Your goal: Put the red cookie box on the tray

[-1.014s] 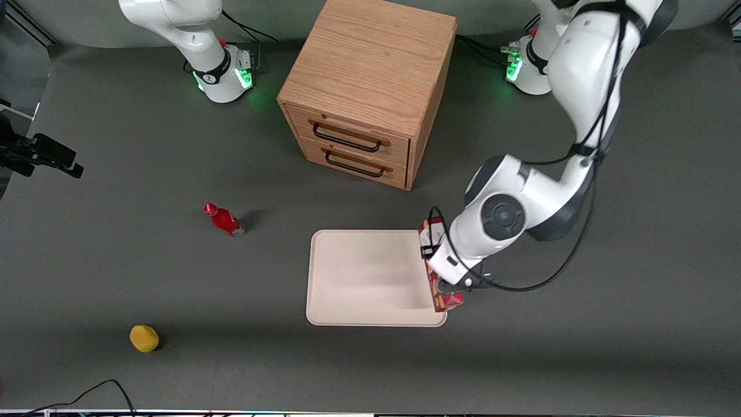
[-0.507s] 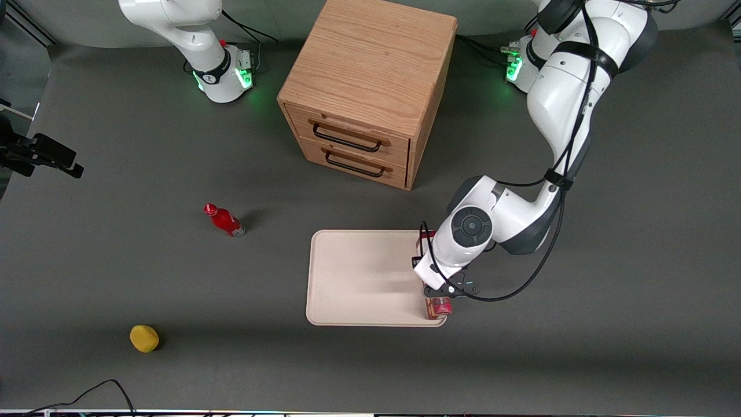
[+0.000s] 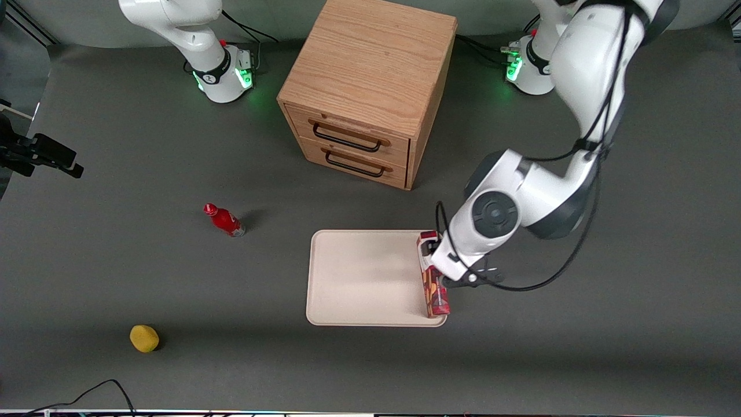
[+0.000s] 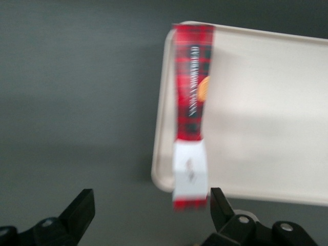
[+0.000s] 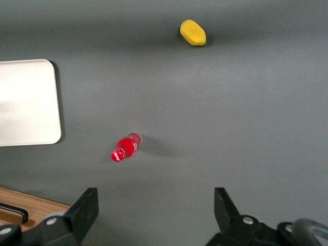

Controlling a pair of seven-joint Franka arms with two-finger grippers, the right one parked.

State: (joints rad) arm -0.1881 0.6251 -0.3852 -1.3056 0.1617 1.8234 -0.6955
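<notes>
The red cookie box (image 3: pixel 434 295) lies lengthwise on the cream tray (image 3: pixel 359 278), along the tray edge toward the working arm's end. In the left wrist view the box (image 4: pixel 193 102) shows its narrow red face and white end panel, resting at the tray's rim (image 4: pixel 163 128). My left gripper (image 3: pixel 447 279) hovers just above the box. Its fingers (image 4: pixel 83 205) are spread wide with nothing between them, and the gripper (image 4: pixel 150 199) is clear of the box.
A wooden two-drawer cabinet (image 3: pixel 365 87) stands farther from the front camera than the tray. A small red bottle (image 3: pixel 224 220) and a yellow object (image 3: pixel 144 338) lie toward the parked arm's end; both show in the right wrist view, bottle (image 5: pixel 125 147) and yellow object (image 5: pixel 192 32).
The gripper carried the box down onto the tray's edge, let go of it, opened and rose. The box now rests on the tray alone.
</notes>
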